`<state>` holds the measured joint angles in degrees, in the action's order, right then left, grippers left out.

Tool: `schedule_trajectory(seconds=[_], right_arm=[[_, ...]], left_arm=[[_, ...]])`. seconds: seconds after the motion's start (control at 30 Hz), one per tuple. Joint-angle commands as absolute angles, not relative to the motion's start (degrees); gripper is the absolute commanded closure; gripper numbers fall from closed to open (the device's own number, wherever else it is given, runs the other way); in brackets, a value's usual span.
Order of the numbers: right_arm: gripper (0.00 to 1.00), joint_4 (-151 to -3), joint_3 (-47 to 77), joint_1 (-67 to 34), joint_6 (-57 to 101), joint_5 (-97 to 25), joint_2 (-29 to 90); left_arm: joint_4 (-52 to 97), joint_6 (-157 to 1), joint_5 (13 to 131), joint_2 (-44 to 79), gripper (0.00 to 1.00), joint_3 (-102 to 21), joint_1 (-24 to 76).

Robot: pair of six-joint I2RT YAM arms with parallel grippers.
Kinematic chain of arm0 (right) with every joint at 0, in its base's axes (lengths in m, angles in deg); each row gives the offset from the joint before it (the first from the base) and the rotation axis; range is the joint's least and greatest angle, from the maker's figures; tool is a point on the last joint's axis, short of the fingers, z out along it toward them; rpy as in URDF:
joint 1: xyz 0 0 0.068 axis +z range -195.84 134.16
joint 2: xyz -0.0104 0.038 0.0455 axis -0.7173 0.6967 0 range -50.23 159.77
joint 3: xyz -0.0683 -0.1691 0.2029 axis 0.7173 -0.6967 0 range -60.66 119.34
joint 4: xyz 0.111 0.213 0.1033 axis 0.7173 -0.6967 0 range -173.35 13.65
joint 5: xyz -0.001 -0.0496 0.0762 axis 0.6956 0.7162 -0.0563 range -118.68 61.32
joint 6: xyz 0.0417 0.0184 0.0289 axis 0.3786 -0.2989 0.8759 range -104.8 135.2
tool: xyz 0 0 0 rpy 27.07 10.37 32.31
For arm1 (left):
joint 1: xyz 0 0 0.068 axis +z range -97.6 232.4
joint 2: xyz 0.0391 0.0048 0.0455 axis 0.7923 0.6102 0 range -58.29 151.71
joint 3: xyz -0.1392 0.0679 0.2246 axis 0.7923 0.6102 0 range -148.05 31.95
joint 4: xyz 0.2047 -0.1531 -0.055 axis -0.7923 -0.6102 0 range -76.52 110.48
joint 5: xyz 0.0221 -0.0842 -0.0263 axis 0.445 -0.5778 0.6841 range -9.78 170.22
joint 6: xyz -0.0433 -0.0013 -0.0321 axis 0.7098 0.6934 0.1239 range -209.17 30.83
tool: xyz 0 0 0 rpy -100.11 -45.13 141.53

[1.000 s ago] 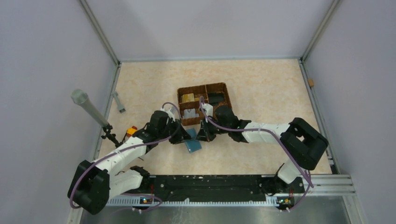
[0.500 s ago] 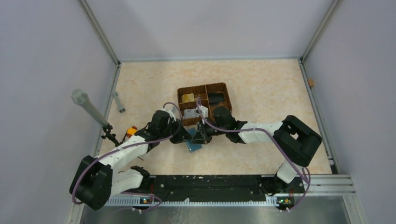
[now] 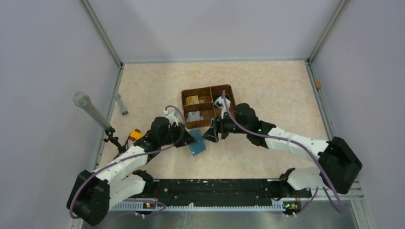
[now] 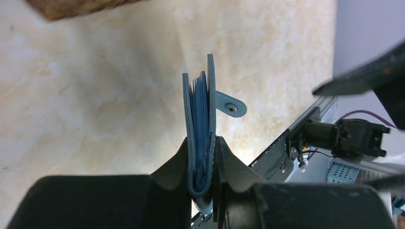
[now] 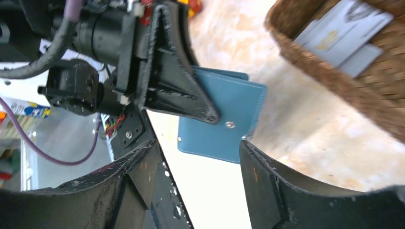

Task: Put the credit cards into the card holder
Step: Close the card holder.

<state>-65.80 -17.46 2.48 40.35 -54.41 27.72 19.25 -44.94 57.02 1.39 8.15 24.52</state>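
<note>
The teal card holder stands on edge just above the table, folded, with my left gripper shut on its spine. In the left wrist view the card holder is edge-on between the fingers, its stud strap sticking out to the right. My right gripper is open and empty, just right of the card holder and apart from it. White-grey credit cards lie in the wicker basket. From above, a gold card and white-grey cards sit in the basket's left compartments.
The brown wicker basket stands just behind both grippers. At the left are a grey cylinder on a stand, a yellow-and-red toy and a small grey object. A black rail runs along the near edge.
My right gripper has gone from shut to open and drawn back to the right, away from the card holder. The left gripper keeps its hold and has barely moved.
</note>
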Motion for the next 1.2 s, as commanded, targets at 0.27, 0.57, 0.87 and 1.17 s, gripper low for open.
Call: schedule_trajectory(seconds=[0.27,0.57,0.87,1.17], right_arm=[[0.32,-63.4,-24.94,5.13,42.71,-42.8,17.88],[0.31,-58.12,-25.21,5.72,42.57,-41.36,20.77],[0.31,-55.29,-22.17,5.8,40.5,-45.9,25.4],[0.38,-54.45,-21.14,6.35,40.1,-47.55,26.6]], left_arm=[[36.4,-45.75,53.48,-9.65,0.91,9.49,24.41],[42.7,-42.42,48.13,-7.44,0.88,11.11,24.38],[42.83,-42.19,48.23,-7.22,0.87,11.29,24.36],[43.05,-41.34,48.95,-6.26,0.77,11.29,24.38]])
